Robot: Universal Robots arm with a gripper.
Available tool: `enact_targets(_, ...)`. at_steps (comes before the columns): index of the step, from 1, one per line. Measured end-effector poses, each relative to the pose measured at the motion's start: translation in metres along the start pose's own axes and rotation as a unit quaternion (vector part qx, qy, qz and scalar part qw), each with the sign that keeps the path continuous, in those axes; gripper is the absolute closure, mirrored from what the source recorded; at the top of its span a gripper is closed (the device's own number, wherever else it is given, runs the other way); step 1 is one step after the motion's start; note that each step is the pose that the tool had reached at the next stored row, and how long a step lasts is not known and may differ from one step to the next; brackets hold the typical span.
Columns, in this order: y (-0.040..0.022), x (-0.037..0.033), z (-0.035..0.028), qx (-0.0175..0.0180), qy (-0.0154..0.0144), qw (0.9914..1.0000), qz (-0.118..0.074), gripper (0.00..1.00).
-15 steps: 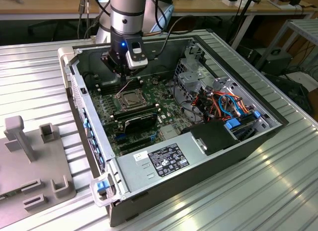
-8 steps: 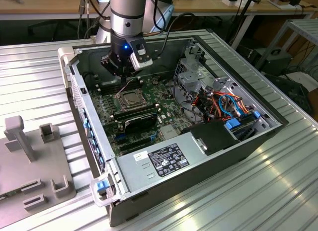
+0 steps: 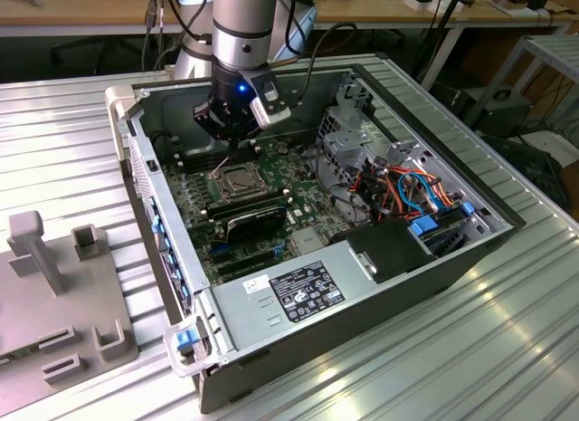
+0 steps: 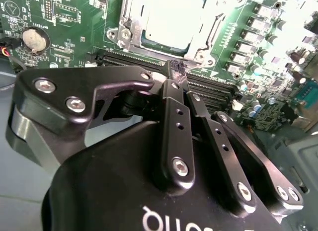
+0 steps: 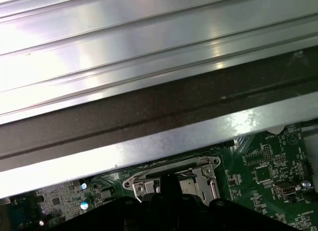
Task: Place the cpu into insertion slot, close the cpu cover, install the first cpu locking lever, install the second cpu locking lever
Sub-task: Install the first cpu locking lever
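The cpu (image 4: 171, 15) lies flat in the insertion slot (image 3: 242, 179) on the green board, its pale metal face showing. The cpu cover (image 4: 130, 22) lies down around it as a silvery frame. A thin locking lever (image 3: 217, 171) sticks up at the socket's corner on the exterior view's left. My gripper (image 4: 176, 68) hangs just above the board beside the socket's edge, over the black memory slots. Its fingers are pressed together with nothing visible between them. In the exterior view the gripper (image 3: 237, 148) sits low inside the open case, just behind the socket. The socket frame (image 5: 174, 179) also appears in the first wrist view.
The open computer case (image 3: 136, 131) walls in the board. A grey power supply (image 3: 308, 290) lies in front, and a drive cage with coloured cables (image 3: 407, 186) stands on the exterior view's right. Memory sticks (image 3: 253, 213) sit just in front of the socket. A grey fixture (image 3: 54, 285) rests outside the case.
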State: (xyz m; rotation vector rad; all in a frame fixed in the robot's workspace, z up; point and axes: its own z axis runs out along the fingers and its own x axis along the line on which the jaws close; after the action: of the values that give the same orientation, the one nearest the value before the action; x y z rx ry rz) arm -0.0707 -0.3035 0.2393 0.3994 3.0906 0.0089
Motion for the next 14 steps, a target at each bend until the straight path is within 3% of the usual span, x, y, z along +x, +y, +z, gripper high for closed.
enact_targets(14,0.0001,-0.0004,0.0017,-0.0001,0.0000,1.00000,-0.002,0.89)
